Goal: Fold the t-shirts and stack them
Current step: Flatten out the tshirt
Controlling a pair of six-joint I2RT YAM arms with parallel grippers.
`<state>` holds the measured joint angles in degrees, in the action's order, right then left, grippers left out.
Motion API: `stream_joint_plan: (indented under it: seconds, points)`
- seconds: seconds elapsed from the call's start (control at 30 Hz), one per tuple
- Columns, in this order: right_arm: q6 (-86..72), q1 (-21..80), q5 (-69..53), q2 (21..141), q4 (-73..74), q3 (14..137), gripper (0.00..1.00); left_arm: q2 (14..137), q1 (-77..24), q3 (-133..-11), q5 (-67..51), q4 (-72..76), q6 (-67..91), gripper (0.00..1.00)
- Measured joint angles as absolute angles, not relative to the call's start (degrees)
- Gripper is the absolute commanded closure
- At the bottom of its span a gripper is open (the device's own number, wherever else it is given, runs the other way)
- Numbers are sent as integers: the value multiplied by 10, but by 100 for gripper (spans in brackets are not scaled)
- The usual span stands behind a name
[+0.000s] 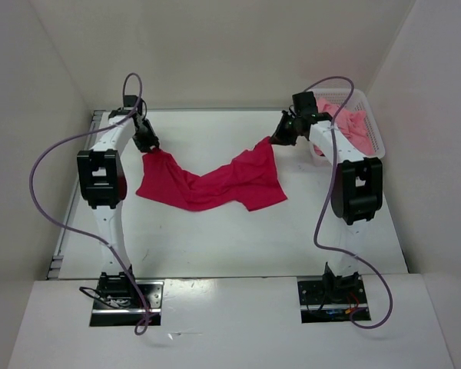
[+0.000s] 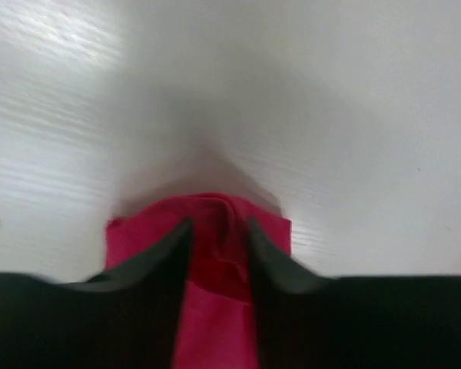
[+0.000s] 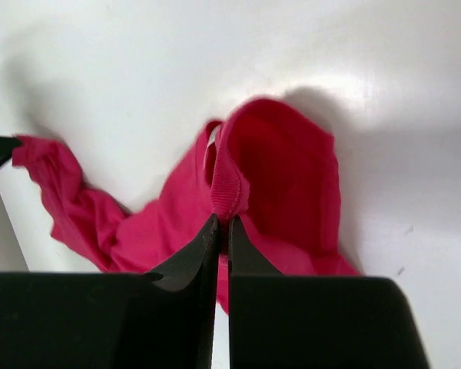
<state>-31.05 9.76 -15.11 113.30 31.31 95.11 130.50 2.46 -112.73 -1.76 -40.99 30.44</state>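
At the far right corner of the white table (image 1: 215, 246): a white plastic mesh basket (image 1: 378, 138), filled with a crumpled light pink cloth t-shirt (image 1: 353, 123). Mid-table, strung between the two arms: a bright crimson-magenta cloth t-shirt (image 1: 215, 184). Bunched and creased all over. Lifted at both far corners, sagging in a shallow V between them, with the lower part lying rumpled on the table. Long axis set left to right across the table, ends pointing toward the far side. Left gripper (image 1: 149, 146) opening at the left corner, with a fold of crimson cloth still between its black jaws in the left wrist view. Right gripper (image 1: 278, 138) closed tight on a ribbed hem at the right corner, jaws almost meeting around the cloth, near the basket.
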Motion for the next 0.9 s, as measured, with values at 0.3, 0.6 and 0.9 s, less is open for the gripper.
stream_joint_plan:
  seconds: [0.3, 0.6, 0.9]
  points:
    - [-329, 98, -107, 1181, 333, 1039, 79, 1099, 91, -901, -65, -297, 329, 0]
    - [-340, 97, -103, 1117, 335, 961, 59, 881, 119, -621, -131, -236, 349, 74]
    - [-334, 97, -114, 984, 322, 771, 71, 875, 119, -521, -171, -218, 424, 72]
